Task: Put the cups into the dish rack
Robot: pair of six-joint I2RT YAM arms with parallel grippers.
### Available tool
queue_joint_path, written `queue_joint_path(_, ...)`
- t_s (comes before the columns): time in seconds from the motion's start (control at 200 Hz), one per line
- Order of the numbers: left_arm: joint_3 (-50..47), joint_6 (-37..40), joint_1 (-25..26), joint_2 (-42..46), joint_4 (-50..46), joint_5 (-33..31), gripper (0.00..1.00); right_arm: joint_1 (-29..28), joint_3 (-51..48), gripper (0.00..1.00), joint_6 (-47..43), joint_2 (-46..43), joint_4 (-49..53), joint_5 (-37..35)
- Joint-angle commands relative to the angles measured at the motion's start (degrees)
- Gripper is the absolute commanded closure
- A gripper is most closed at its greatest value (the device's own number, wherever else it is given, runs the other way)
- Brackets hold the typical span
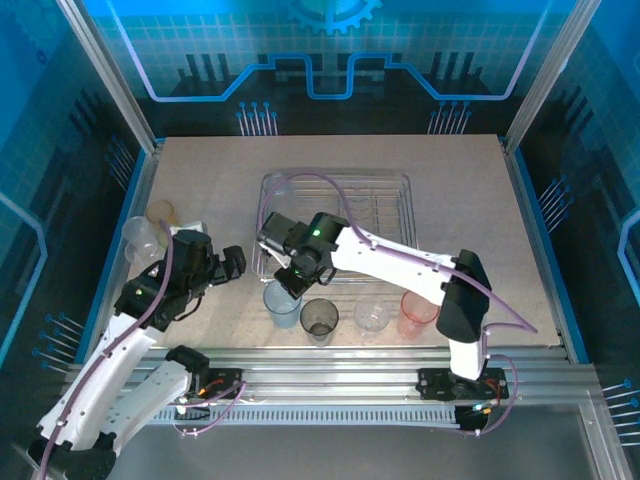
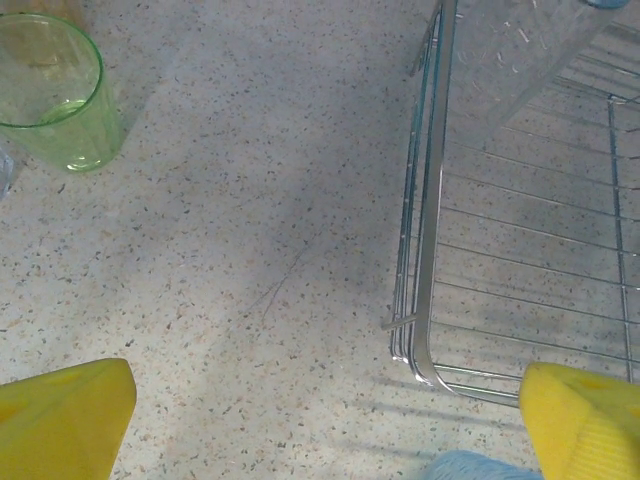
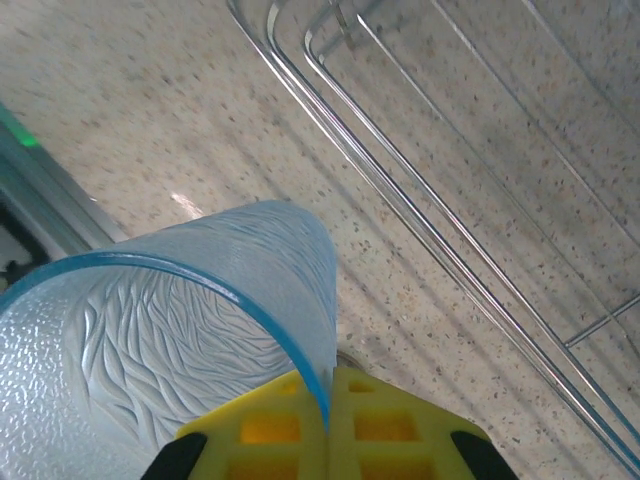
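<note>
The silver wire dish rack (image 1: 390,190) sits mid-table. My right gripper (image 1: 291,280) is at the rack's near left corner, shut on the rim of a pale blue ribbed cup (image 1: 283,304). In the right wrist view the yellow fingers (image 3: 395,430) pinch that cup's (image 3: 170,320) wall, one inside and one outside. Grey (image 1: 319,320), clear (image 1: 372,316) and pink (image 1: 418,312) cups stand in a row in front of the rack. My left gripper (image 1: 232,264) is open left of the rack, with bare table between its yellow fingertips (image 2: 60,420). A green cup (image 2: 55,90) stands upright to the far left.
A clear cup (image 1: 140,238) and an amber cup (image 1: 160,212) stand by the table's left edge. A translucent cup (image 2: 510,60) lies inside the rack (image 2: 430,250) near its left rim. The aluminium rail (image 1: 350,360) runs along the near edge.
</note>
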State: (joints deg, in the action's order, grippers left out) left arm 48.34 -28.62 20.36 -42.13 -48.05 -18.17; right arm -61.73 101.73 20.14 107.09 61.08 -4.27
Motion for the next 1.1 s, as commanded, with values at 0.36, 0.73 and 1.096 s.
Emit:
queue_joint_path(0.36,-2.29,1.07,-0.41,12.48,23.33,15.63,0.01,12.84,-26.8,1.0,5.37,-30.35,-33.02,19.42)
queue_joint_path(0.73,0.61,-1.25,-0.46,0.71,41.02,42.24,0.01,36.55,-43.4,1.0,19.78,-50.7,-47.63,36.42)
queue_joint_path(1.096,5.66,-7.56,-0.24,-11.24,53.94,57.7,0.01,47.32,-50.54,1.0,36.28,-56.49,-66.9,50.52)
